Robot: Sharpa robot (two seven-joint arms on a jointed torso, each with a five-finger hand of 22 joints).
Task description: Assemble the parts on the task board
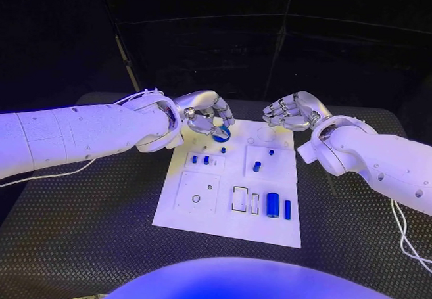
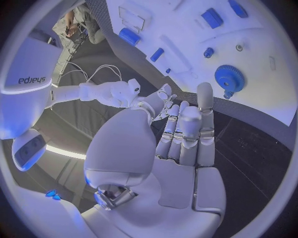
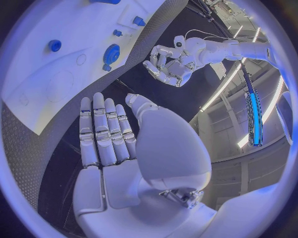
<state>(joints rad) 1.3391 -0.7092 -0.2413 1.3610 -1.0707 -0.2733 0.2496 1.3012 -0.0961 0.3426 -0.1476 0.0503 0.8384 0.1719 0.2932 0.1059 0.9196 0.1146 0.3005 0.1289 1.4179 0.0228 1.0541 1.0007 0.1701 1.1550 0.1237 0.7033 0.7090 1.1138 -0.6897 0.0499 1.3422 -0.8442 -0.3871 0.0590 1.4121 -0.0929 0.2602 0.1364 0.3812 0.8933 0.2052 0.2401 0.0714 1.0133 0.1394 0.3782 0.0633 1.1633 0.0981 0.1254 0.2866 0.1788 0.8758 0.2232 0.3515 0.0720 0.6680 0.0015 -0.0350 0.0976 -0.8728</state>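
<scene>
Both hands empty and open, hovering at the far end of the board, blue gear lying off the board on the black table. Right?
Not quite. The blue gear sits on the task board, not on the table; the left wrist view shows it. The left hand and right hand are indeed empty and open.

The task board [image 1: 190,217] has bare white room at 7 o'clock. Two blue cylinders [image 1: 278,206] on their sides block the 5 o'clock corner. At 12 o'clock the left hand [image 1: 206,116] and right hand [image 1: 292,111] hover with open table between, above a blue gear [image 1: 221,131].
</scene>
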